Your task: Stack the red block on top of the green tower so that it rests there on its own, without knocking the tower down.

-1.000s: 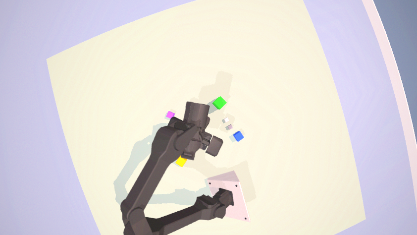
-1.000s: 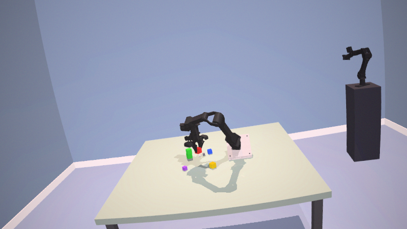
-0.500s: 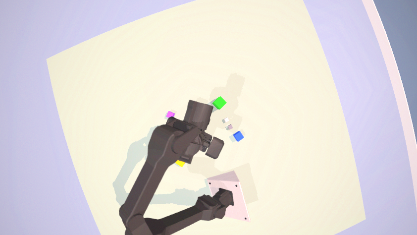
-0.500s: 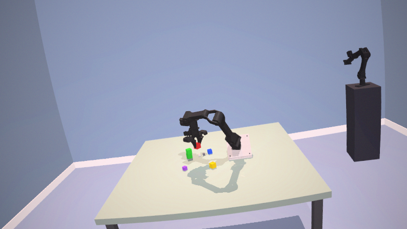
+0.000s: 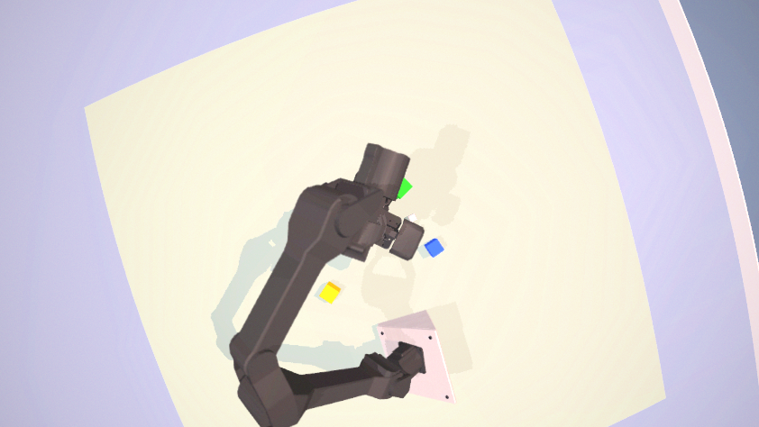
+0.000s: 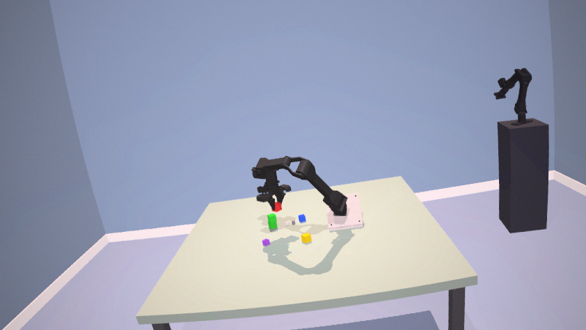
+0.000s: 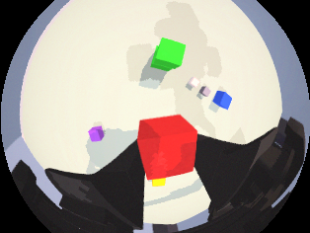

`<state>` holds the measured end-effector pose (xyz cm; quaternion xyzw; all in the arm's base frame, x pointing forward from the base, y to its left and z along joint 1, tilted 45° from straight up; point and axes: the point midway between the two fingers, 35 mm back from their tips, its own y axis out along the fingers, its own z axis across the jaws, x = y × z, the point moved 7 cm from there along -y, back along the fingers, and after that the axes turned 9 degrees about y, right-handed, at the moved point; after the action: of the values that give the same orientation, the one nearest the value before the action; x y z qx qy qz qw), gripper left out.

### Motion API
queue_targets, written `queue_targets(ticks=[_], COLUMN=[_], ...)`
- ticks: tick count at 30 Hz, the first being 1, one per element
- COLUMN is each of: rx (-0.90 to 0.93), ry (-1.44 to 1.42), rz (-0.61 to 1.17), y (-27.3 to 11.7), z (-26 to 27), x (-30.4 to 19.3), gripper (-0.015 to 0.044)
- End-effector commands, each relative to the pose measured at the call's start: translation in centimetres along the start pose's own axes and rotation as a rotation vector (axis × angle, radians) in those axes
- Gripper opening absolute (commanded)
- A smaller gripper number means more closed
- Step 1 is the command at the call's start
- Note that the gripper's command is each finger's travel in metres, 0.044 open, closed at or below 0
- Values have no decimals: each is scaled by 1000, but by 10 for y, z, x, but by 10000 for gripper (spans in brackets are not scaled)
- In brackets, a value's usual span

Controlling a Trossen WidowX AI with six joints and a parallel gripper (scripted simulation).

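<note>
A bare test room is housing a table [image 6: 369,262] carrying one arm [image 6: 315,180], a second arm [image 6: 517,88] standing on a pedestal [image 6: 523,176].
</note>
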<state>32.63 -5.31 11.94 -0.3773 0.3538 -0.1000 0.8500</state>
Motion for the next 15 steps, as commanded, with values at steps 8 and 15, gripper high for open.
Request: queue_targets(ticks=[8, 15], rx=[-4, -4], ry=[-2, -2], rz=[-3, -5], y=[-1, 2], z=[-5, -13], x=[50, 80], gripper=[0, 0])
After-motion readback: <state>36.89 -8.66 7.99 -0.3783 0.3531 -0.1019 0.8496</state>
